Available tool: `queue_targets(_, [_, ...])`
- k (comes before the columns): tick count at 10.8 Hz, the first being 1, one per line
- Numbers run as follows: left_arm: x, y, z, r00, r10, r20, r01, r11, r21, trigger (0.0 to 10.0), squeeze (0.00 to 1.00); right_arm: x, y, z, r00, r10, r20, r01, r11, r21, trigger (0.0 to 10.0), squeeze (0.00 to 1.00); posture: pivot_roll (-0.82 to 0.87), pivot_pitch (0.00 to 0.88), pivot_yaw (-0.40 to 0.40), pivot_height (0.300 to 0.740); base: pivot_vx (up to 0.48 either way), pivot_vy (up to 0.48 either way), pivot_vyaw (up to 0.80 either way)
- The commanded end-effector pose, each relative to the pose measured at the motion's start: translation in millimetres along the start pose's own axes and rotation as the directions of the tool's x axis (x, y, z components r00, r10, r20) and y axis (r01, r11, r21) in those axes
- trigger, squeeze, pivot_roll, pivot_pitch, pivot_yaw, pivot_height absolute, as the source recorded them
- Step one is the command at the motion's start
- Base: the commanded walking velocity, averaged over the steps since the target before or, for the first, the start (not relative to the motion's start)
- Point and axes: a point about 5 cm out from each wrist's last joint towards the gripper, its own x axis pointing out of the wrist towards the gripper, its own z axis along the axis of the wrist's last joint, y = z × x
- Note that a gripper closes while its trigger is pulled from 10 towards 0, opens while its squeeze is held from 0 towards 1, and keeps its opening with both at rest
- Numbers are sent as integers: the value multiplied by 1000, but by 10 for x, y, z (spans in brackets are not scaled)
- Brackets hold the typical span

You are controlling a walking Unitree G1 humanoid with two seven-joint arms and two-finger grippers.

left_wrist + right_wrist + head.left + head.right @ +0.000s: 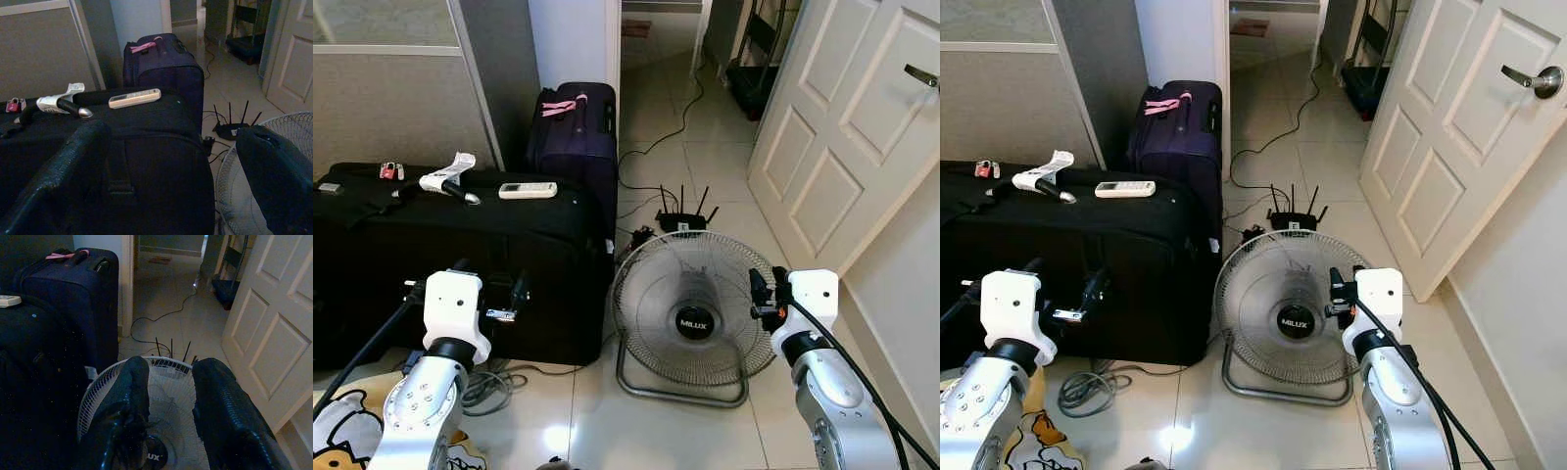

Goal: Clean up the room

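Observation:
A white remote control point(528, 190) lies on top of a big black suitcase point(431, 264) that lies flat. Beside it on the suitcase are a white tagged handle point(447, 178) and a small red padlock point(389, 170). My left gripper point(490, 279) hovers in front of the suitcase's near side, its fingers point(68, 166) spread wide and open on nothing. A round floor fan point(693, 318) stands on the tiles to the right. My right gripper point(761, 294) is held at the fan's right edge, open and empty, with its fingers point(215, 387) pointing over the fan grille.
An upright purple suitcase point(578, 137) stands behind the black one by the doorway. A black router point(681, 221) and cables lie behind the fan. A white door point(842, 127) stands at the right. Loose grey cable point(489, 387) and a yellow-white cloth point(342, 431) lie by my left arm.

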Motion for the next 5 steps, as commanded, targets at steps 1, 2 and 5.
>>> queue_targets(1, [-32,-299,-260,985,10,-174,-29,994,-109,10000,0,-371,-231,-336,988,-112,-106,118,992,47,10000,0,5,0,-1,740,0,0,0])
queue_targets(2, [-18,-293,-248,985,8,-170,-28,993,-112,10000,0,-332,-216,-302,991,-94,-97,98,995,32,10000,0,7,0,0,740,0,0,0])
queue_targets(5, [-86,-239,-355,980,48,-192,-66,994,-87,10000,0,-243,-142,-339,992,-35,-118,34,999,-10,10000,0,26,0,-18,740,0,0,0])
